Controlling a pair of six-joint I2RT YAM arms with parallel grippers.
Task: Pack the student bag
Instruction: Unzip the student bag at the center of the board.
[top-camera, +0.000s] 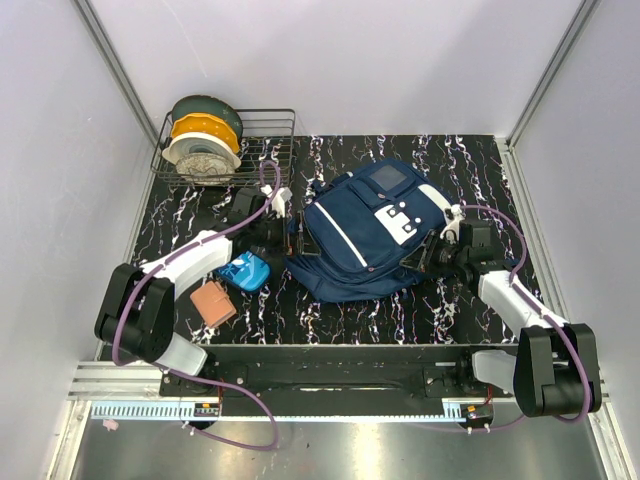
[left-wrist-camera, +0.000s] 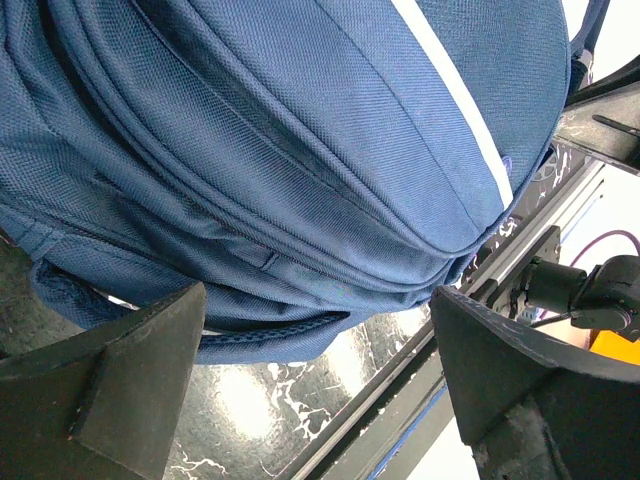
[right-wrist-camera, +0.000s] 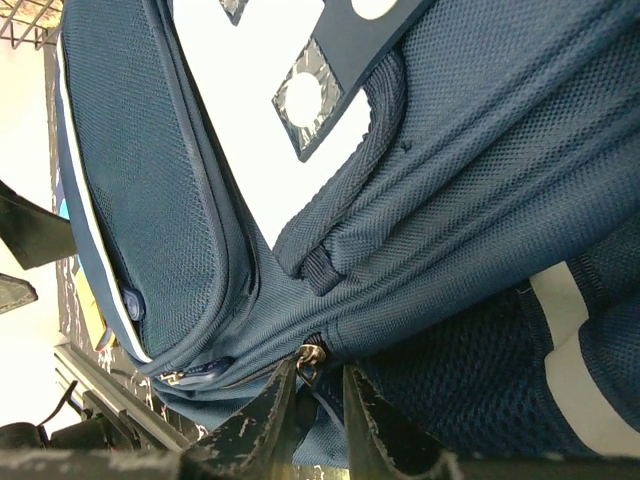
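right end effector (right-wrist-camera: 320, 372) stands narrow around the zip pull (right-wrist-camera: 310, 358) of the student bag (right-wrist-camera: 450, 180), grasp unconfirmed; left end effector (left-wrist-camera: 320, 320) released. risk: pull slips free, bag being unrestrained.

On my left wrist camera the large navy blue fabric backpack (left-wrist-camera: 300, 150) fills nearly the whole picture, with a white stripe (left-wrist-camera: 455, 100) at the upper right. My left gripper (left-wrist-camera: 315, 305) is spread wide, with nothing between its dark fingers (left-wrist-camera: 130, 370), near the bag's lower edge. Below it I see the black marbled table (left-wrist-camera: 250, 400).
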